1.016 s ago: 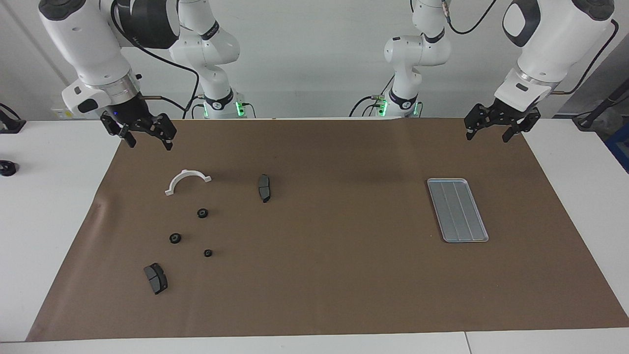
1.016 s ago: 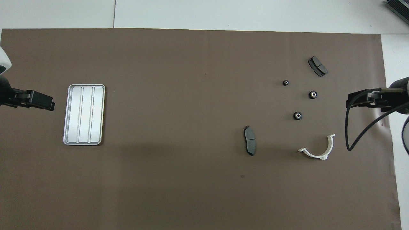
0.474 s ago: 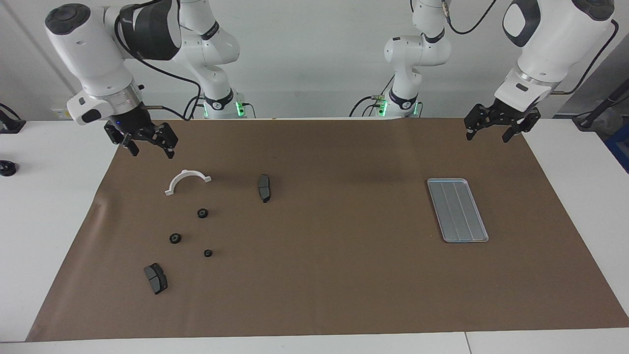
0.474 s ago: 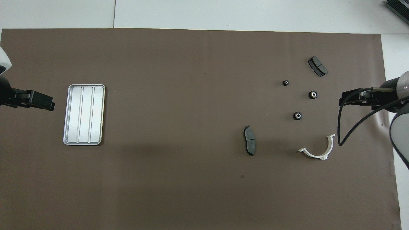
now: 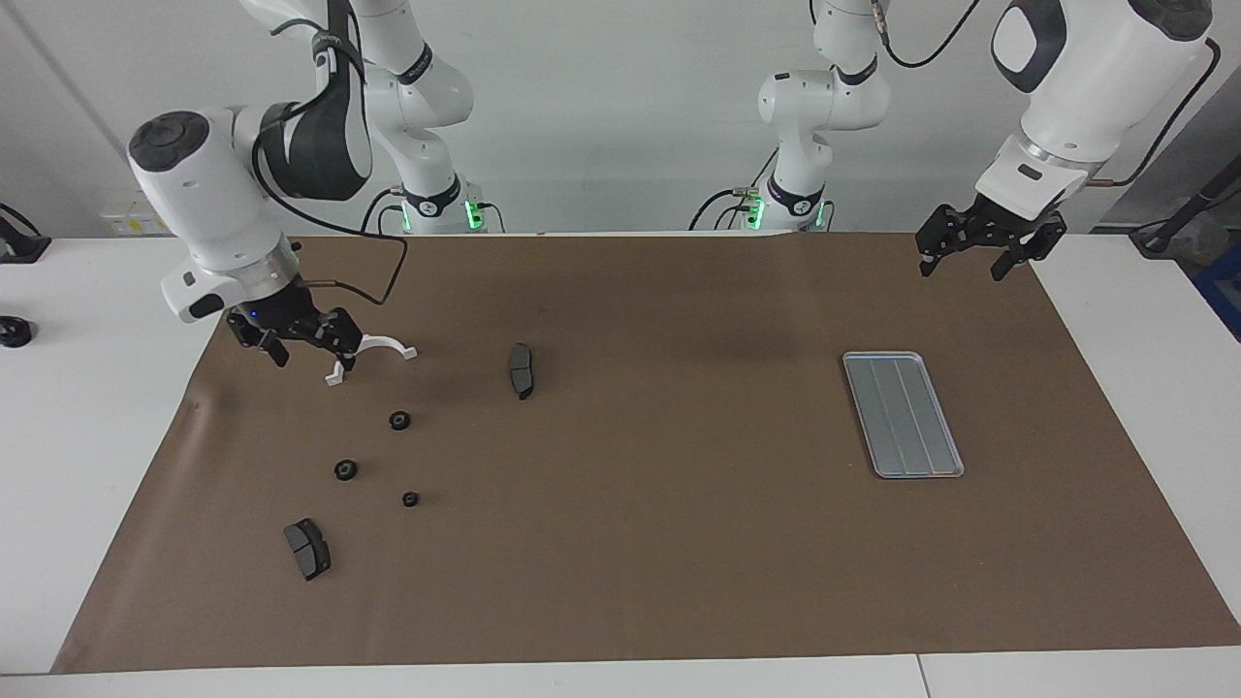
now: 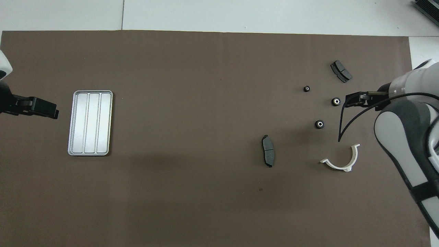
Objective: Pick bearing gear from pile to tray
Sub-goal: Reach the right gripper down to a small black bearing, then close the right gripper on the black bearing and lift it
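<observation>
Black right gripper [image 5: 308, 350], fingers spread and empty, hides the white bracket [image 6: 341, 161] only facing; left gripper [image 5: 977, 254] likewise open

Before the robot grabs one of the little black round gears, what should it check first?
1. Right gripper open and holding nothing: ok.
2. Right gripper over a gear: not ok; it hangs in the air by the gears.
3. Three small black round gears lie apart from each other, room for fingers: ok.
4. Two dark grey brake pads clear of the gears: ok.
5. Flat silver-grey metal tray has nothing in it: ok.
6. Left gripper waits near the tray, out of the way: ok.
</observation>
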